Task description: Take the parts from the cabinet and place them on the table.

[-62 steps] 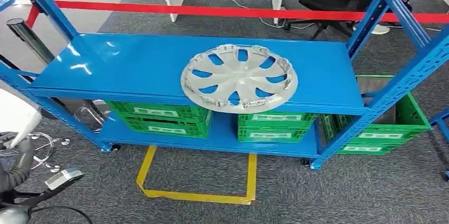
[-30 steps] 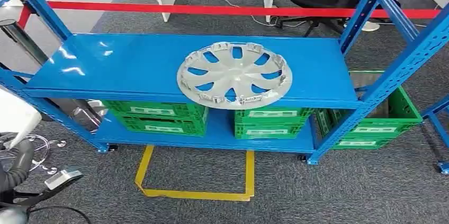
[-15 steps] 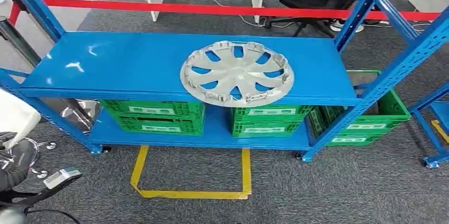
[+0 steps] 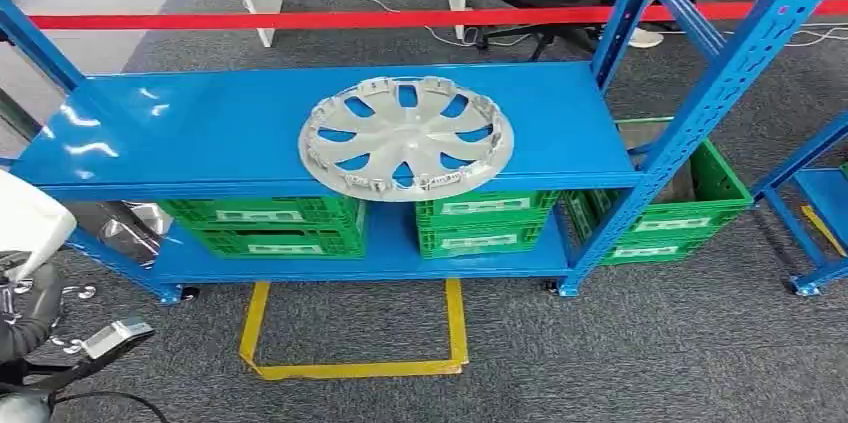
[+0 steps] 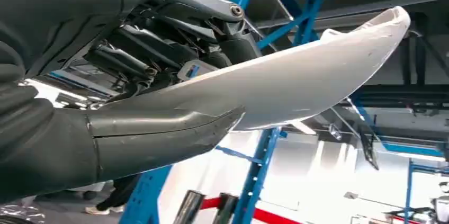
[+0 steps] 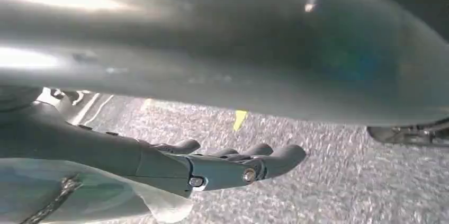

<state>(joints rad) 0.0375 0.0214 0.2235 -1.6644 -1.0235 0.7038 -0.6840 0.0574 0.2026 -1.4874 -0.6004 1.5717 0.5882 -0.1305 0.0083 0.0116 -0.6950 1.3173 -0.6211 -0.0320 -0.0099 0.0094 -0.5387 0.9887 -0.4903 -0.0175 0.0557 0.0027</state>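
Hubcap point(image 4: 406, 148), silver, spoked, flat on blue shelf point(image 4: 180, 138)

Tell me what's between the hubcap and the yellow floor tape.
In the head view, green crates on the lower shelf sit between the hubcap and the yellow tape.

- The wheel cover point(image 4: 406, 139) lies flat on the top shelf point(image 4: 200, 133) of the rack, at its front edge.
- Two stacks of crates point(image 4: 262, 226) point(image 4: 484, 223) sit on the low shelf under it.
- A third stack point(image 4: 690, 213) sits on the floor to the right.
- The tape square point(image 4: 350, 343) lies on the floor in front of the rack.
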